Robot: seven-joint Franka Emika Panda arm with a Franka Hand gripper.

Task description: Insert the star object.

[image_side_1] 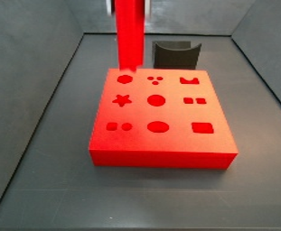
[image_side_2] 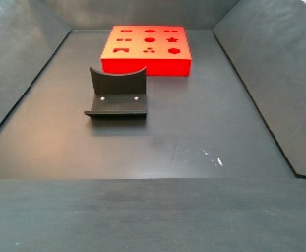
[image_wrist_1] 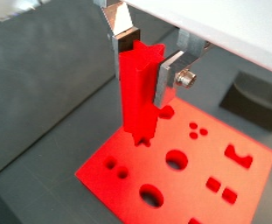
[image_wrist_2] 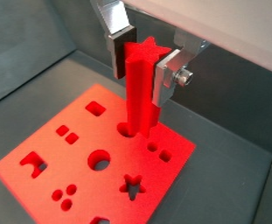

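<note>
My gripper (image_wrist_1: 144,66) is shut on the star object (image_wrist_1: 138,96), a long bright red rod with a star-shaped cross-section, and holds it upright; both also show in the other wrist view, the gripper (image_wrist_2: 144,66) and the rod (image_wrist_2: 142,96). The fingers (image_wrist_2: 166,79) clamp its upper end. The rod hangs above the red block (image_side_1: 167,149). In a side view the rod (image_side_1: 128,36) has its lower end over the block's far left corner, near a round hole (image_side_1: 123,80). The star-shaped hole (image_side_1: 122,101) lies just in front of that and is open; it also shows in a wrist view (image_wrist_2: 132,185). The gripper is cut off in both side views.
The red block (image_side_2: 149,49) has several shaped holes and lies on the dark grey floor. The fixture (image_side_1: 176,53) stands behind the block; it also shows in the other side view (image_side_2: 117,94). Grey walls slope up around the floor.
</note>
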